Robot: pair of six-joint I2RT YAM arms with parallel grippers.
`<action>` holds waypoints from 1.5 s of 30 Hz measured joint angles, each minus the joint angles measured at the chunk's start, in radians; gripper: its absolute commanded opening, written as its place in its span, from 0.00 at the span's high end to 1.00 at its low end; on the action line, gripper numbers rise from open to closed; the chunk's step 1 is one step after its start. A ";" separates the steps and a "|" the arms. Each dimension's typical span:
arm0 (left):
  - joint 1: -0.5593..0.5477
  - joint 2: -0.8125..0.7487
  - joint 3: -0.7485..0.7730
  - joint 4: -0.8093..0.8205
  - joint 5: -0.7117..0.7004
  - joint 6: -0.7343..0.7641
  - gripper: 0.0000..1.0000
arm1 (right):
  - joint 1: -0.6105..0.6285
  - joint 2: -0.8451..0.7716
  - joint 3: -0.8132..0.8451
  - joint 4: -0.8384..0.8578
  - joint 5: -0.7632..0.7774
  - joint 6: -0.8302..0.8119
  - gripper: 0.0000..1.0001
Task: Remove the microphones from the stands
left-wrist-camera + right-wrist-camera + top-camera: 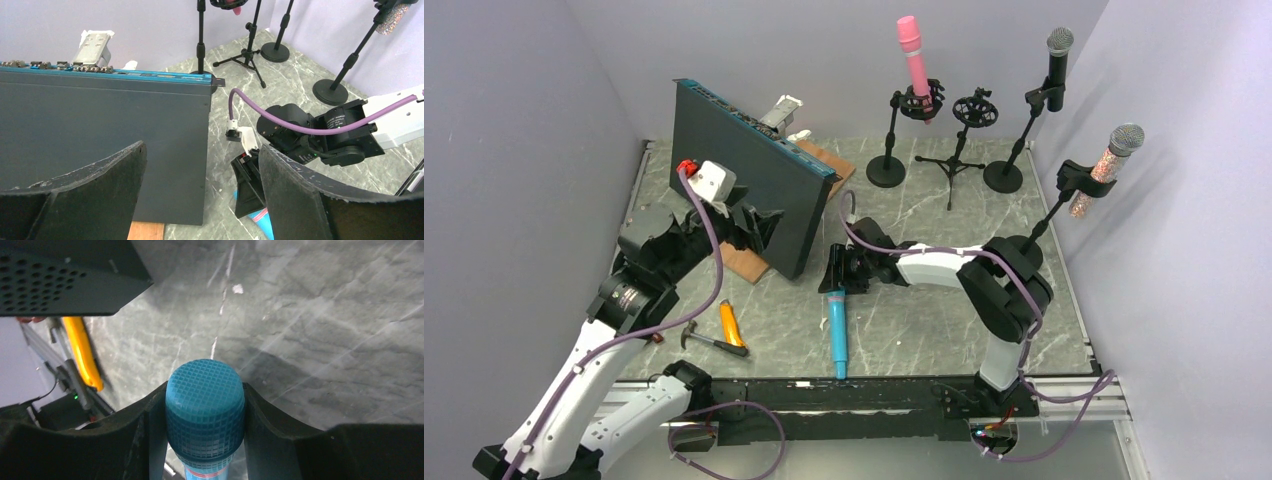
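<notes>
Blue stands out from above: the blue microphone point(837, 335) lies along the grey marble table point(944, 330), its tail toward the arms' bases and its head under the right gripper point(836, 275). From this height that grip is hard to make out. The tripod stand point(972, 112) at the back holds only an empty shock mount, with a pink microphone point(914, 55) clipped in the stand to its left. The left gripper point(749, 228) sits against the near face of a dark box point(744, 170) standing on edge. A hammer point(707, 341) and an orange knife point(732, 324) lie near the left arm.

On the left wrist view, the left gripper point(200, 150) has its fingers point(100, 180) spread wide with nothing between them, facing the dark box point(100, 115).

On the right wrist view, the right gripper point(204, 387) is closed partway around the blue microphone point(205, 410), both pads point(142, 422) pressed to the sides of its mesh head. The orange knife point(85, 352) lies beyond on the left.
</notes>
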 measured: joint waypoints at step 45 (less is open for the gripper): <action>-0.055 0.009 -0.003 0.000 -0.017 0.006 0.14 | 0.121 -0.268 -0.126 0.068 0.500 -0.040 0.00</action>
